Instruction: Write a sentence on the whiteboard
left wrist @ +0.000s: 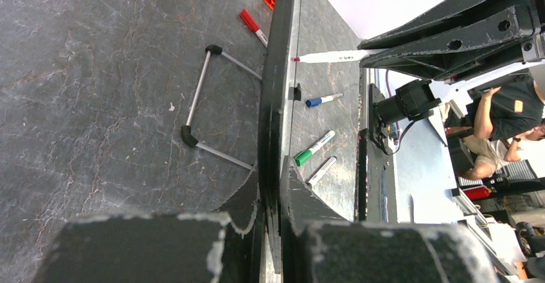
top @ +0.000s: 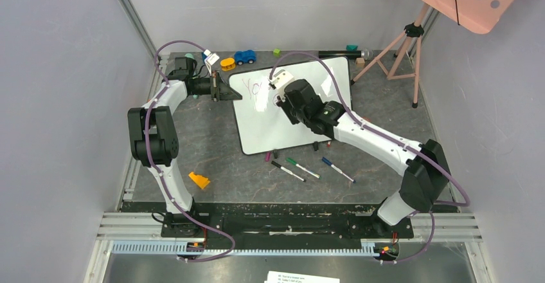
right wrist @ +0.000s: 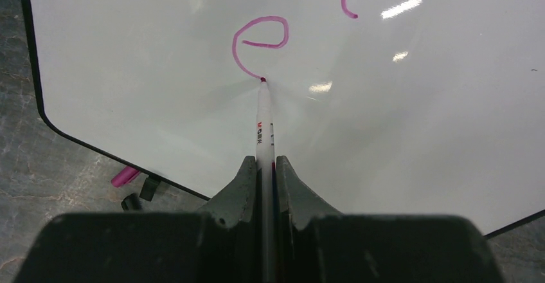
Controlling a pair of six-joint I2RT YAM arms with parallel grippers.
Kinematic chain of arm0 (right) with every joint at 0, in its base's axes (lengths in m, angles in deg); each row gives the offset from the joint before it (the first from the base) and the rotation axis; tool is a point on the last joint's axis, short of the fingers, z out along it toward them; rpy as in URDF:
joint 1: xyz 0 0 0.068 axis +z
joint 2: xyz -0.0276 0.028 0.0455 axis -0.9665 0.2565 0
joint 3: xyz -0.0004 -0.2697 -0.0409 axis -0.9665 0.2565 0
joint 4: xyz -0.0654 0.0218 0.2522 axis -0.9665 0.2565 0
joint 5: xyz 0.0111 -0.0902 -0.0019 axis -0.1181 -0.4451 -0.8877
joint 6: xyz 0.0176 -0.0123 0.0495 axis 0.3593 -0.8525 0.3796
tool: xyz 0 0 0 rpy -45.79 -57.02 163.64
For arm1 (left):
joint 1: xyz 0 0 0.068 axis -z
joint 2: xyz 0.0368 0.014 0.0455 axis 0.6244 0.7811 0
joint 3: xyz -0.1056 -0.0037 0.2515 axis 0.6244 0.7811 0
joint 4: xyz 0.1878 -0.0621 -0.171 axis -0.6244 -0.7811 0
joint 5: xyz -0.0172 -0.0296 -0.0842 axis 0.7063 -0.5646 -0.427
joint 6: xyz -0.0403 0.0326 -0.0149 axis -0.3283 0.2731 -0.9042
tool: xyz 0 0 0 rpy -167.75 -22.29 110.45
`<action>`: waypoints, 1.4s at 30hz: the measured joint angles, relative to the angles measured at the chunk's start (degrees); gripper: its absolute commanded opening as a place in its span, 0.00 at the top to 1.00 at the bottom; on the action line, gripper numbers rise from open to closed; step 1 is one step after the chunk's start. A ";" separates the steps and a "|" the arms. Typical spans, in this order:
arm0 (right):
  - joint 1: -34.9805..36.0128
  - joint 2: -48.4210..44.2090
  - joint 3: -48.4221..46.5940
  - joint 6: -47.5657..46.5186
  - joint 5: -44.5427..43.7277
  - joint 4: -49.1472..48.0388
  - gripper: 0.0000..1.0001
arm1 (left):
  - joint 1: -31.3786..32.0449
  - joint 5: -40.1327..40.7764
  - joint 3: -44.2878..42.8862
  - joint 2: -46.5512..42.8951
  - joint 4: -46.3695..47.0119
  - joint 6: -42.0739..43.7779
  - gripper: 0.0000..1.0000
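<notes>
The whiteboard stands tilted on legs on the table, with pink letters "Yo" showing near its top left; the rest of the sentence is hidden under the right arm. My left gripper is shut on the board's left edge, which shows edge-on in the left wrist view. My right gripper is shut on a white pink-ink marker. Its tip touches the board at the end of a pink "e".
Black, green and blue markers and a pink cap lie in front of the board. An orange block sits at the near left. Toys lie behind the board. A tripod stands at the far right.
</notes>
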 measured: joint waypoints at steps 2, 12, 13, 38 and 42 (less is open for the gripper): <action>-0.07 -0.37 0.09 -0.04 -0.81 0.28 1.00 | 0.00 -0.02 0.00 0.00 0.00 0.02 0.98; -1.42 -4.44 0.11 0.22 0.09 -0.76 1.00 | 0.00 -0.02 0.00 0.00 0.00 0.02 0.98; -1.60 -4.63 -0.09 0.20 0.28 -0.83 1.00 | 0.00 -0.02 0.00 0.00 0.00 0.02 0.98; -3.48 -0.39 -2.29 0.20 1.49 -1.25 1.00 | 0.00 -0.04 0.00 0.00 -0.02 0.04 0.98; -3.48 -0.35 -2.29 0.20 0.90 -1.33 1.00 | 0.00 -0.04 0.00 0.00 -0.02 0.04 0.98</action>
